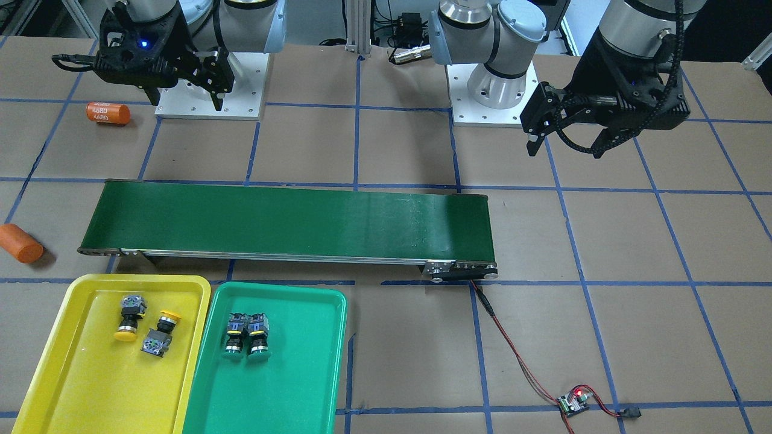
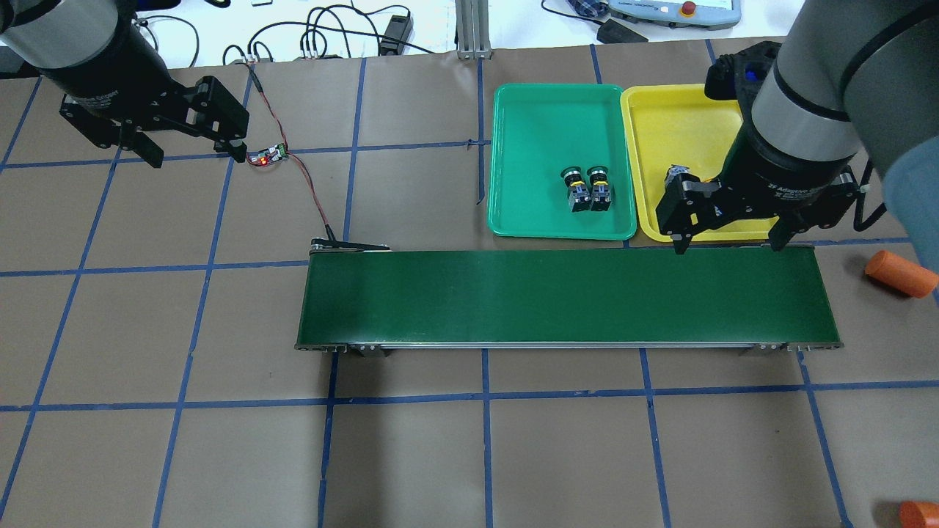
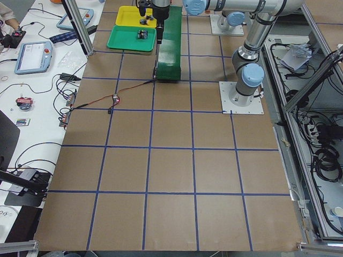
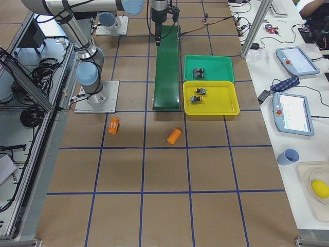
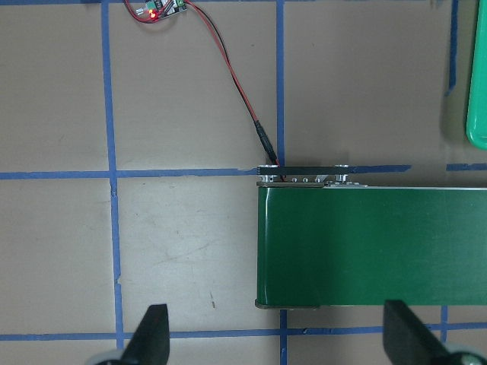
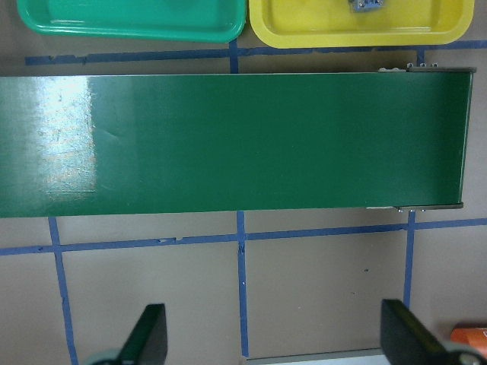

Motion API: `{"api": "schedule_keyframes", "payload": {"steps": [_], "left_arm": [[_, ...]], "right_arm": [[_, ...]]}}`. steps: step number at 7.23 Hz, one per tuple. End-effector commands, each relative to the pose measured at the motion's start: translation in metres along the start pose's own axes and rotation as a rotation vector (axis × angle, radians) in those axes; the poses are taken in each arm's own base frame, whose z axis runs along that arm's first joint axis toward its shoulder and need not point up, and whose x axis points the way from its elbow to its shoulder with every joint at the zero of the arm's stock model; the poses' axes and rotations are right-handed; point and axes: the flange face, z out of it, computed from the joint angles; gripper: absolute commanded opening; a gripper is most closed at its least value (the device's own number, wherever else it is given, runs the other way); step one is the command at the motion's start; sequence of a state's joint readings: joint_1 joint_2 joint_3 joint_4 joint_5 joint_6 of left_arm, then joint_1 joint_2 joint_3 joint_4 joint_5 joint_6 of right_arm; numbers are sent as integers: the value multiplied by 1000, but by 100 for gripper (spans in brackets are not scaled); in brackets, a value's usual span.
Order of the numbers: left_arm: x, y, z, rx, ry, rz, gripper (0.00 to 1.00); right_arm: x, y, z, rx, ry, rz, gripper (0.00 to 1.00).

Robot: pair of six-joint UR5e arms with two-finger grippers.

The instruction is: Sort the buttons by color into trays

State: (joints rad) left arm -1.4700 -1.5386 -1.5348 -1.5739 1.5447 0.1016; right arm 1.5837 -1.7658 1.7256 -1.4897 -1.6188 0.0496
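Observation:
Two yellow-capped buttons (image 1: 128,318) (image 1: 161,331) lie on their sides in the yellow tray (image 1: 78,386). Two green-capped buttons (image 1: 235,334) (image 1: 259,336) lie side by side in the green tray (image 1: 289,386); they also show in the overhead view (image 2: 587,189). My right gripper (image 2: 728,244) hangs open and empty above the belt's edge next to the yellow tray (image 2: 675,117) and hides most of the yellow buttons there. My left gripper (image 2: 196,155) is open and empty, far from the trays, above the end of the belt.
A long dark green conveyor belt (image 1: 289,220) lies between the robot bases and the trays. Two orange cylinders (image 1: 108,113) (image 1: 21,242) lie on the table on my right side. A red-black wire runs from the belt end to a small circuit board (image 1: 573,402).

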Motion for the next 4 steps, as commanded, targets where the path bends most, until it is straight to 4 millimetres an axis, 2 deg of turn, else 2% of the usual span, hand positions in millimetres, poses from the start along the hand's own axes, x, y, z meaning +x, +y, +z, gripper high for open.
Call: {"api": "schedule_keyframes", "payload": {"steps": [1,4], "left_arm": [[0,0,0,-1,0,2,100],[0,0,1,-2,0,2,100]], "right_arm": [[-5,1,-4,11,-51,2,100],[-4,1,-3,10,-41,4,100]]}}
